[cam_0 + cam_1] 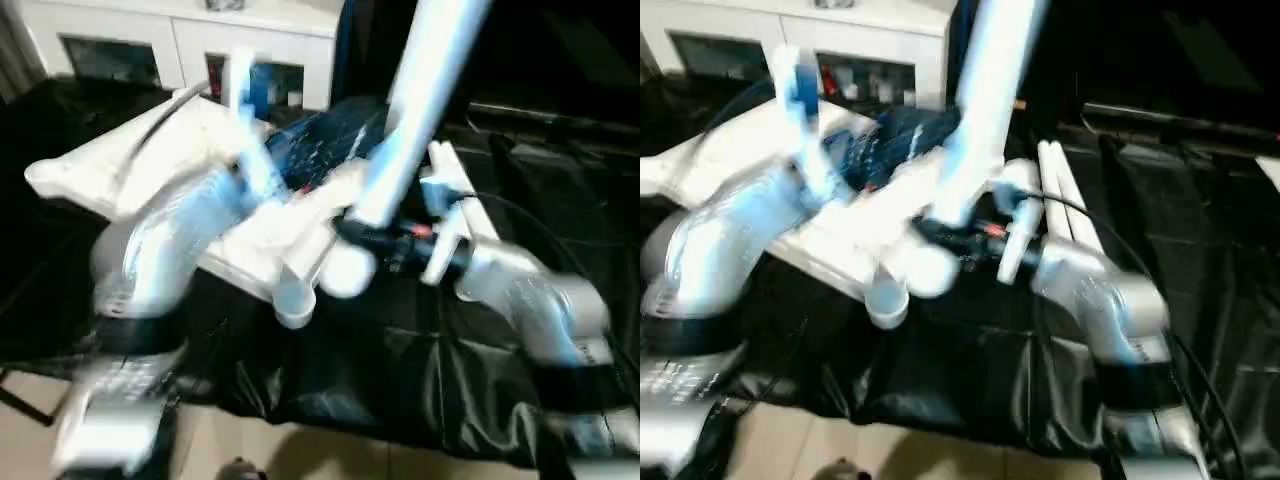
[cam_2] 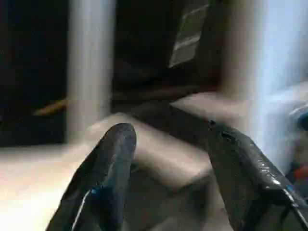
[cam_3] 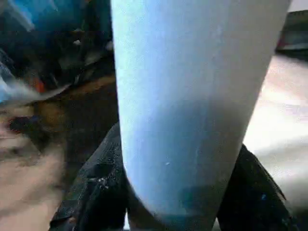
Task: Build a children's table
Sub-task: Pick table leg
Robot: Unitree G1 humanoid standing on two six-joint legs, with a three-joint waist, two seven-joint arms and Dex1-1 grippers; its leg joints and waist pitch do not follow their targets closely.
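On the black-covered work table (image 1: 400, 380) lies the white tabletop (image 1: 150, 160), tilted, corner socket (image 1: 293, 300) over the near edge. Right gripper (image 3: 168, 192) clamps a tapered leg (image 1: 420, 90) rising steeply by that corner; its wrist view shows fingers (image 3: 91, 187) hugging the tube. Left gripper (image 2: 168, 159), fingers spread, grips nothing, tabletop edge beyond. Two spare legs (image 1: 1065, 200) lie beside.

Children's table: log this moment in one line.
right tool: shut on leg, upright at corner socket | left tool: open | tabletop on black table
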